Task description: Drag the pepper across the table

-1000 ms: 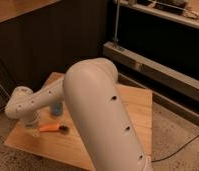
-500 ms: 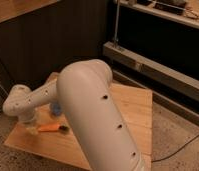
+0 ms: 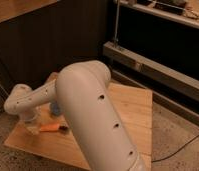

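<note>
The pepper (image 3: 51, 128) is a slim orange piece with a dark stem cap at its right end, lying on the light wooden table (image 3: 128, 107) near the front left. My gripper (image 3: 30, 121) hangs from the white wrist just left of the pepper's thin end, low over the tabletop. Whether it touches the pepper cannot be told. My thick white arm (image 3: 93, 110) crosses the middle of the view and hides much of the table.
A blue piece (image 3: 55, 108) lies on the table just behind the pepper, partly hidden by the arm. A dark metal rack (image 3: 158, 70) stands behind the table at the right. A cable (image 3: 185, 145) runs over the speckled floor.
The wrist and gripper have shifted slightly left over the table's front left part. The pepper has stayed in the same place.
</note>
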Available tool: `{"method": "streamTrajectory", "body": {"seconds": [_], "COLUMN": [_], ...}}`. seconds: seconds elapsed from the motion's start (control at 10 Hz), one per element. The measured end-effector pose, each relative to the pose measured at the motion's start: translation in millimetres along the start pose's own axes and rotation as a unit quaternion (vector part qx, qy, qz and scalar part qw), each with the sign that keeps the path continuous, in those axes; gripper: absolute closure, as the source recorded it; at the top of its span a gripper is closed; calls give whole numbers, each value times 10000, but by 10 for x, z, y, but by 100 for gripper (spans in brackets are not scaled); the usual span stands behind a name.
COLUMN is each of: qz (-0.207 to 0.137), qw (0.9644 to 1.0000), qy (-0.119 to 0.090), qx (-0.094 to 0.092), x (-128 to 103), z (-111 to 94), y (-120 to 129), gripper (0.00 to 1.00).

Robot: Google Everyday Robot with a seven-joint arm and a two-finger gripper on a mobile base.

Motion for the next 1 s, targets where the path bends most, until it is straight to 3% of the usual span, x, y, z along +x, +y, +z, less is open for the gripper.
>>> {"method": "streamTrajectory", "body": {"seconds": [0.8,0.9,1.0], "qz": [-35,-48,-60], "qw": [9997,9995,9994], "qy": [212,275,300], "qx": [-146,-155,-147], "x": [54,53,48], "z": [252,318,346], "y": [23,21,17], "gripper": [35,37,47]}}
